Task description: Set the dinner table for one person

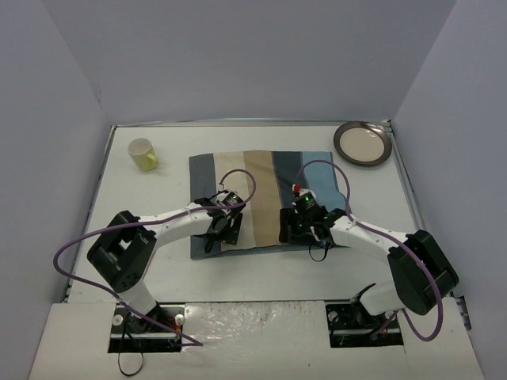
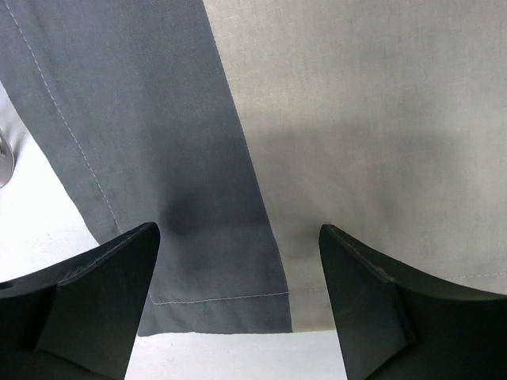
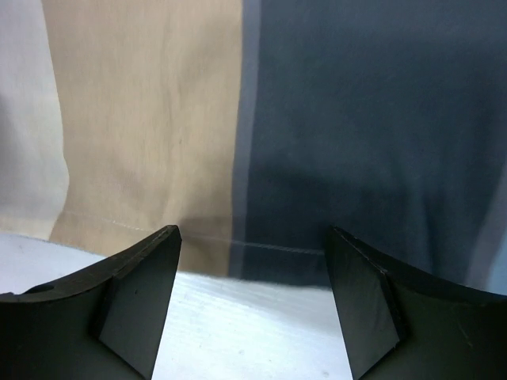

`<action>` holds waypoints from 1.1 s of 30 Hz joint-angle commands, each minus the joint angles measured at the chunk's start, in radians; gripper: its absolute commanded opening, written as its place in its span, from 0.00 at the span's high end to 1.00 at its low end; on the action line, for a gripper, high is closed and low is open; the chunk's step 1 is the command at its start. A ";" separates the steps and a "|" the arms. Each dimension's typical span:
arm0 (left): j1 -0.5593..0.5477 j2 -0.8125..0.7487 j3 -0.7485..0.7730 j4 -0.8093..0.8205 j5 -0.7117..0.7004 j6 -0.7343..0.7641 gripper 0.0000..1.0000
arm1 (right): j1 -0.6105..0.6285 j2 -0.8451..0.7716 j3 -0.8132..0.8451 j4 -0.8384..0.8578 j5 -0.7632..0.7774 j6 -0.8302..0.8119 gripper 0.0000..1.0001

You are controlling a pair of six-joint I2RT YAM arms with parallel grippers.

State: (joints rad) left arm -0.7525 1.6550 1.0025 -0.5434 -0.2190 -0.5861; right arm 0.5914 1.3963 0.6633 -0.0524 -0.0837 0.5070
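At the middle of the dinner table [image 1: 261, 277] the striped placemat [image 1: 265, 194] lies flat, with only a slight turn against the table edges, so I judge that the first step is done. What is left is most of the work. The plate [image 1: 363, 143] sits in the far right corner, well apart from the cloth, and the yellow cup [image 1: 143, 154] stands upright near the far left, also off the cloth. I see only the rounded metal end of what looks like a piece of cutlery, at the left edge of the left wrist view. To my judgement the plate has to come onto the placemat and the cup beside it. Both arms reach forward from their bases and bend inward, so that the two wrists point down at the near edge of the placemat. The left gripper [image 1: 224, 223] hangs over the near left part of the cloth, above a grey-blue and a beige stripe. The right gripper [image 1: 299, 226] hangs over the near right part, above a beige and a dark blue stripe. Both wrist views show the jaws spread wide, with the hem of the cloth between the fingers and nothing held. I cannot tell whether the fingertips touch the cloth.
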 commanded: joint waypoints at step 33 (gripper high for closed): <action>0.073 -0.072 -0.127 -0.101 -0.178 -0.091 0.22 | -0.367 -0.179 -0.011 -0.020 -0.023 0.027 0.25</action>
State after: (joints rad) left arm -0.6807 1.5858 0.9188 -0.5770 -0.3608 -0.6676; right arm 0.3301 1.1941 0.6883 -0.1179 -0.0629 0.5505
